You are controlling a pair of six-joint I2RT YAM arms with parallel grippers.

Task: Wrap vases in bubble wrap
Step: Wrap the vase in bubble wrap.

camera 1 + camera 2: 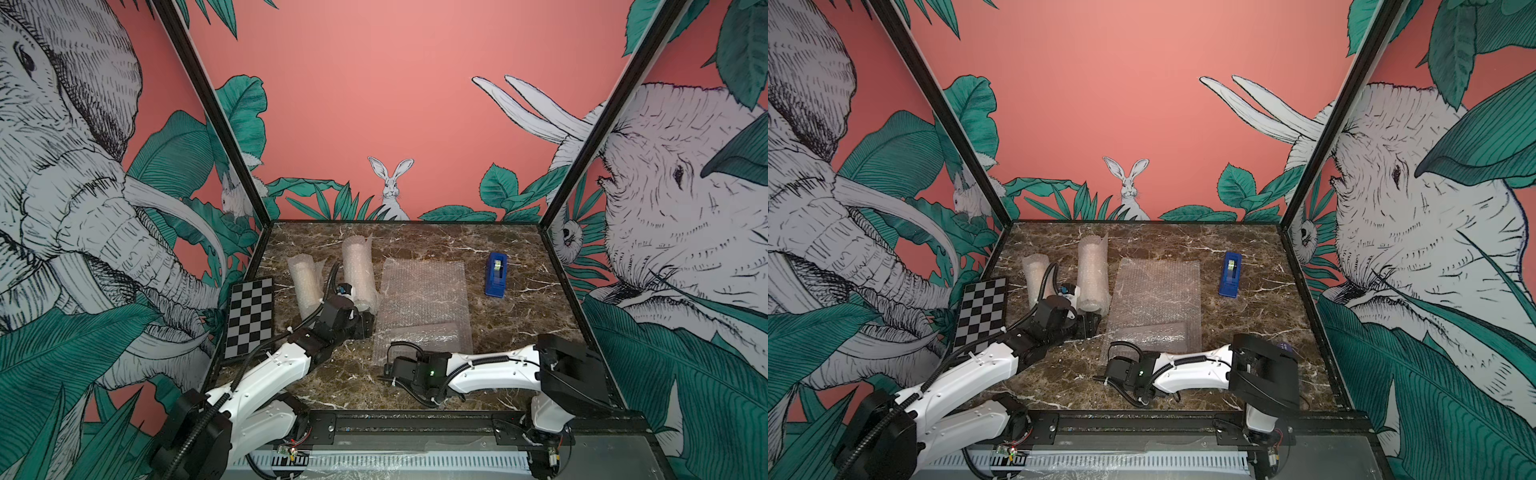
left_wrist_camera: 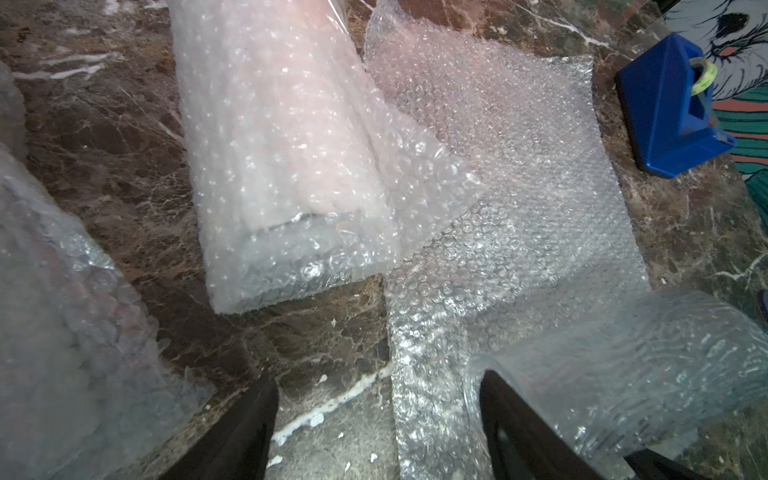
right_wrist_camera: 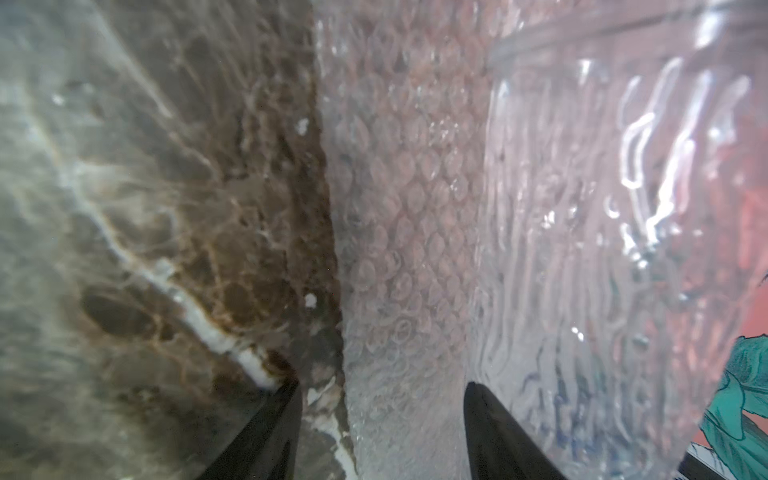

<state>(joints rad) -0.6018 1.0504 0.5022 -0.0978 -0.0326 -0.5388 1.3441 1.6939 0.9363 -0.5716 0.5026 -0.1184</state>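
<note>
Glass first: the clear glass cylinder vase (image 1: 422,332) lies sideways at the near end of the flat translucent bubble-wrap sheet (image 1: 424,286) on the brown marble worktop (image 1: 519,340). My left pincer (image 2: 378,380) and right pincer (image 3: 382,382) each straddle a sheet edge, partly open, holding nothing.

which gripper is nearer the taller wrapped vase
Left. The left gripper sits at the near end of the taller wrapped vase; the right gripper is farther, beside the flat sheet.
</note>
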